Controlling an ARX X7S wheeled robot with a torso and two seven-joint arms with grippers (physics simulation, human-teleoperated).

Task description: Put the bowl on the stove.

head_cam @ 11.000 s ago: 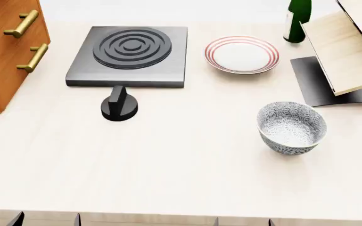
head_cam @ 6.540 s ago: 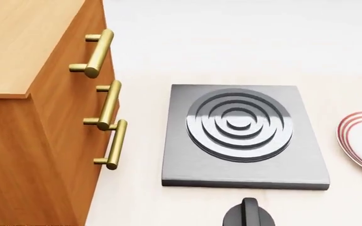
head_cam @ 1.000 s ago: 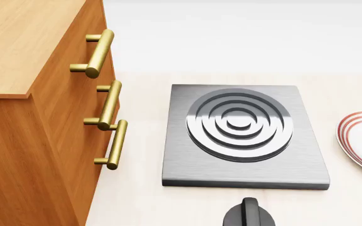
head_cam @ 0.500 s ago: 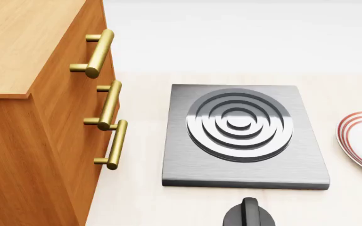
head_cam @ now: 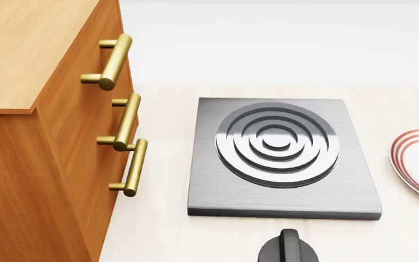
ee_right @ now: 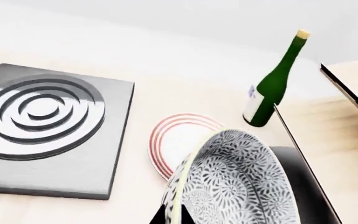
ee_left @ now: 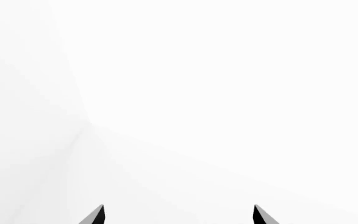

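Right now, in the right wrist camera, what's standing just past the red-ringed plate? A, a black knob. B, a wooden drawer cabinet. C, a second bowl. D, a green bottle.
D: a green bottle with a pale cap and a white label stands upright beyond the red-ringed plate, while the speckled bowl fills the near foreground of that view.

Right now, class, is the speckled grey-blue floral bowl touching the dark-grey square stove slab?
Apart. The right wrist view shows the bowl lifted and tilted beside the stove, with pale counter between them.
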